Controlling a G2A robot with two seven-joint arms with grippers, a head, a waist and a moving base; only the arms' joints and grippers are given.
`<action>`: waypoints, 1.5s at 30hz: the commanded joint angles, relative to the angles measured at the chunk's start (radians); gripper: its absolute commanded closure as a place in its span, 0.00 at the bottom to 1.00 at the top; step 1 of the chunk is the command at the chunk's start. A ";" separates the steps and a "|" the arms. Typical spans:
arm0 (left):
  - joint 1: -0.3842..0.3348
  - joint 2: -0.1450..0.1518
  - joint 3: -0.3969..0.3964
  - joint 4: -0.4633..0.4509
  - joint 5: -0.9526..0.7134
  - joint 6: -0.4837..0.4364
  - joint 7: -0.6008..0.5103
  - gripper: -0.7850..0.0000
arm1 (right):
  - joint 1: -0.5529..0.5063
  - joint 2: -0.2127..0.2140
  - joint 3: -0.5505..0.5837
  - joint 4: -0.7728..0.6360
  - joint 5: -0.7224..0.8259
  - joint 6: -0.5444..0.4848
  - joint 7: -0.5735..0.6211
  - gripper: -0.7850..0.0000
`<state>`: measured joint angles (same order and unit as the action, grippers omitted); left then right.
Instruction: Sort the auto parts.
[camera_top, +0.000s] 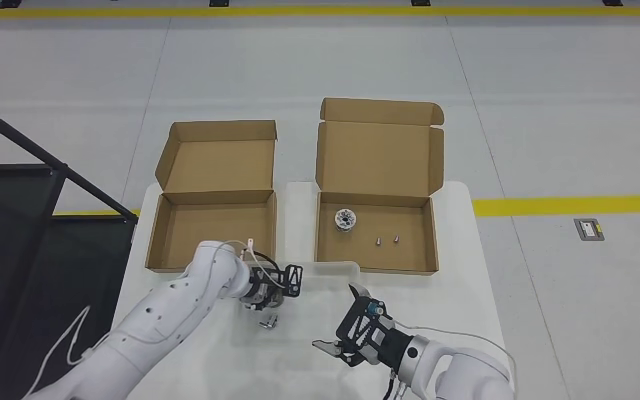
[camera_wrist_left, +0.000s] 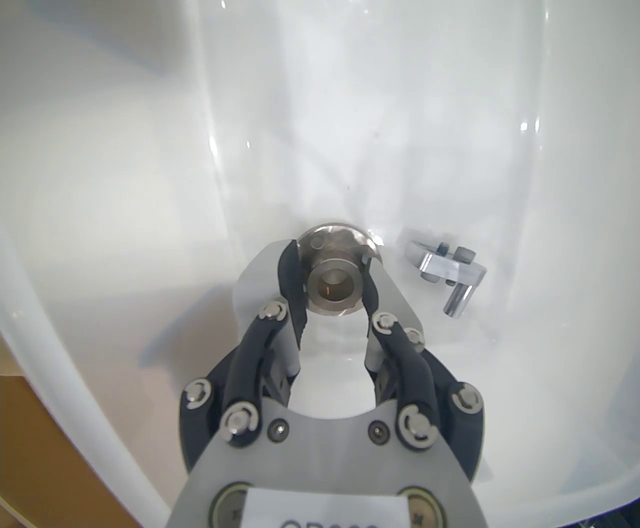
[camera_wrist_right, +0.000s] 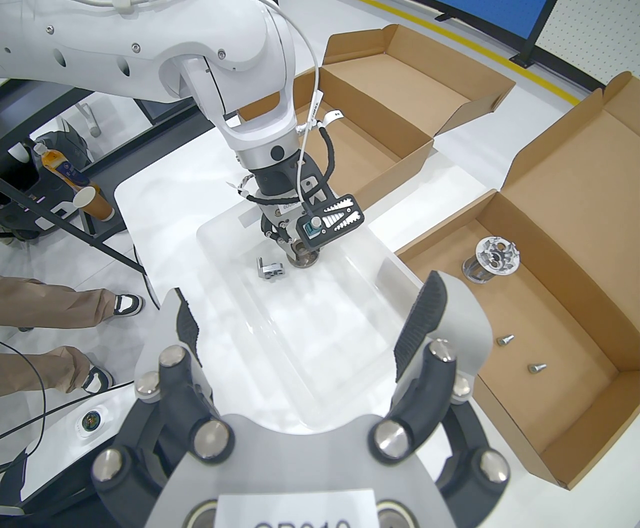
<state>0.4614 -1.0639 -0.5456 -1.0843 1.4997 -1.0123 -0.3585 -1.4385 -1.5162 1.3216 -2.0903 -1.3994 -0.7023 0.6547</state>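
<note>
Left gripper (camera_wrist_left: 330, 267) closing on hub (camera_wrist_left: 331, 287): black pads (camera_wrist_left: 292, 280) close in on the narrow collar from both sides, bore facing the wrist camera, wide flange on the far side against or just above the tray (camera_wrist_left: 100, 260) floor; cannot tell which. Gripper points down into the tray. Bracket (camera_wrist_left: 446, 274), shiny metal with a short pin and dark screws, lies on the tray floor just beside the hub, apart from it and from the fingers. In the top view the bracket (camera_top: 268, 322) sits on the robot's side of the left gripper (camera_top: 272, 288).

Right gripper (camera_wrist_right: 307, 305) has its jaws wide apart, nothing between them. It hangs above the tray's near end, aimed toward the left gripper, well apart from it. In the top view the right gripper (camera_top: 340, 322) is at the tray's right side.

Tray is white, translucent, on the white table (camera_top: 470, 300), nearer the robot than the two open cardboard boxes. Left box (camera_top: 210, 230) and right box (camera_top: 375, 225) stand side by side, lids folded back. Right box holds a finned round part (camera_top: 345, 219) standing upright and two small cones (camera_top: 379, 240), (camera_top: 396, 238) lying near each other, apart from the finned part.
</note>
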 joint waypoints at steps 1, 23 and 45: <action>-0.004 -0.003 0.008 0.007 -0.001 0.000 0.004 0.69 | 0.000 0.000 0.000 0.000 0.000 0.000 0.000 0.00; 0.036 0.139 -0.060 -0.301 -0.046 0.000 0.103 1.00 | 0.000 0.000 0.000 0.000 0.000 0.000 0.000 0.00; 0.511 0.362 -0.770 -0.517 -0.107 0.336 0.080 1.00 | 0.000 0.000 0.000 0.000 0.000 0.000 0.000 0.00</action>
<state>0.9670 -0.7026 -1.3092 -1.6050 1.3903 -0.6933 -0.2803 -1.4385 -1.5162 1.3216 -2.0903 -1.3994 -0.7023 0.6547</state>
